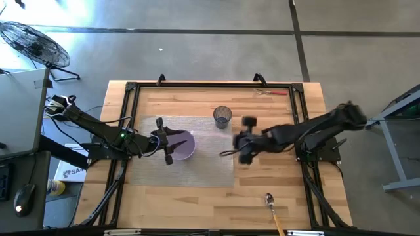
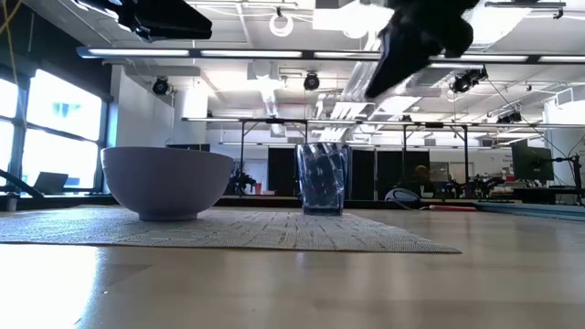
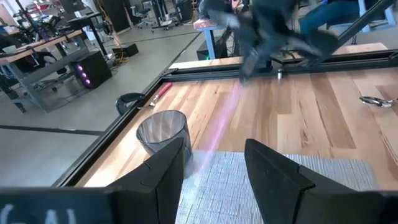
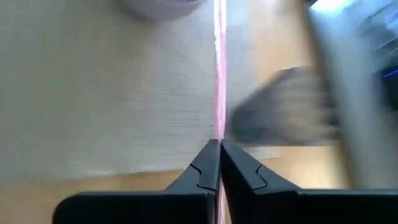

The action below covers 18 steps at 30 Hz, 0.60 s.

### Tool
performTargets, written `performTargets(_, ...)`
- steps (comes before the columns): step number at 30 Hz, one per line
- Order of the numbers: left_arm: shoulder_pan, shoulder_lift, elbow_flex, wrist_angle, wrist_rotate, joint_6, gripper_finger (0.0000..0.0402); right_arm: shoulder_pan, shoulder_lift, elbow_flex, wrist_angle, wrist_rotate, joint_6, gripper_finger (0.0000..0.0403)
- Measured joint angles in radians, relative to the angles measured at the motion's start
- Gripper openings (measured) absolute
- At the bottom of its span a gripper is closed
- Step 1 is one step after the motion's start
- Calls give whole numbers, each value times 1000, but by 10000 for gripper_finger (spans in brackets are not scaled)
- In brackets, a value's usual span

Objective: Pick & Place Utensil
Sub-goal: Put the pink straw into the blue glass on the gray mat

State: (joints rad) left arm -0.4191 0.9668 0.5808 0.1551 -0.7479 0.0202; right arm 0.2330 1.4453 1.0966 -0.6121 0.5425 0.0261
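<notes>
A thin pink utensil (image 4: 219,74) is in my right gripper (image 4: 220,144), which is shut on it above the grey placemat's right edge, to the right of the purple bowl (image 1: 188,148) and the mesh cup (image 1: 222,117). My right arm is blurred in every view. My left gripper (image 3: 214,165) is open and hovers over the bowl's left side, touching nothing. The bowl (image 2: 166,183) and the cup (image 2: 322,178) stand on the mat. My right gripper pinches the pink utensil (image 4: 219,134) between its two fingers. The utensil runs on forward past the fingertips, in line with them. It slants down from the gripper toward the mat (image 3: 217,124) and is lifted clear. Which end the fingers hold I cannot tell.
A spoon with a wooden handle (image 1: 270,200) lies on the bare wood near the table's near edge. A red-handled tool (image 1: 272,92) lies by the far edge. A black frame (image 1: 131,92) borders the tabletop. A fan (image 1: 36,42) stands on the floor beyond.
</notes>
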Motion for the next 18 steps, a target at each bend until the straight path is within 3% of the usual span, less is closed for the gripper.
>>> performTargets(8, 0, 0, 0, 0, 0, 0, 166, -68, -198, 0, -64, 261, -463, 2)
performTargets(13, 0, 0, 0, -1, 0, 0, 166, -132, -223, 2, -113, 280, -675, 4)
performTargets(18, 0, 0, 0, 0, 0, 0, 166, -182, -219, 2, -248, 282, -771, 2)
